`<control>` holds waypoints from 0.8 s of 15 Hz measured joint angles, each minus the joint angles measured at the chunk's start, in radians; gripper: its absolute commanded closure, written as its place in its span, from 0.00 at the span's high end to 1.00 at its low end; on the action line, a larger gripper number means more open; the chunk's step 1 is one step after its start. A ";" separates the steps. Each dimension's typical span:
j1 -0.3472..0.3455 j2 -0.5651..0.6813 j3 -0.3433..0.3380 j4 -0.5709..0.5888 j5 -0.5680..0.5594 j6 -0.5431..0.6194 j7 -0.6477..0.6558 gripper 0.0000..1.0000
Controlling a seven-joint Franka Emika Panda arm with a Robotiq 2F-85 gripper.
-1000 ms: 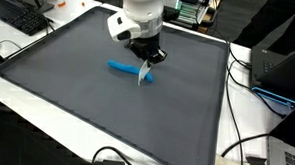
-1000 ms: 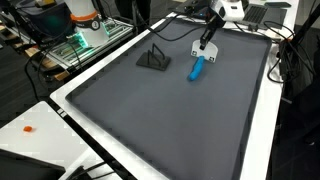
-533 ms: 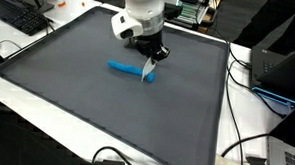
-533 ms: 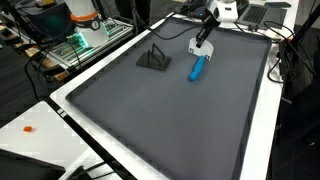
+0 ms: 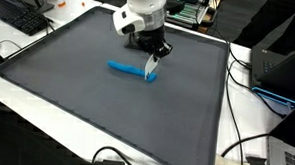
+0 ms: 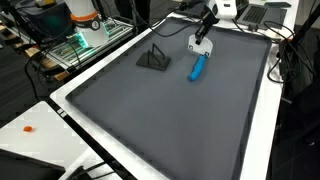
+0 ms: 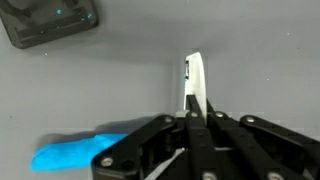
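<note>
My gripper (image 5: 154,53) is shut on a thin white flat piece (image 5: 151,67) and holds it just above the dark grey mat (image 5: 77,84). A blue oblong object (image 5: 128,69) lies on the mat right beside and below the white piece. In an exterior view the gripper (image 6: 204,30) hangs over the far part of the mat with the white piece (image 6: 195,44) above the blue object (image 6: 198,68). In the wrist view the fingers (image 7: 197,112) pinch the white piece (image 7: 194,78). The blue object (image 7: 75,155) is at lower left.
A black angular stand (image 6: 153,58) sits on the mat near the blue object; it also shows in the wrist view (image 7: 45,20). White table borders (image 6: 70,120) ring the mat. Cables (image 5: 240,147), a keyboard (image 5: 15,17) and equipment surround the table.
The gripper has shifted slightly toward the mat's far edge. The blue object has stayed in place.
</note>
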 measured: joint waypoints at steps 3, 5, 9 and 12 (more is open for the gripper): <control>-0.001 -0.028 -0.006 0.002 -0.011 -0.005 0.000 0.01; -0.005 -0.046 -0.013 0.008 -0.026 -0.009 0.000 0.01; -0.010 -0.058 -0.026 0.018 -0.060 -0.010 0.000 0.01; -0.012 -0.053 -0.028 0.023 -0.079 -0.010 -0.007 0.01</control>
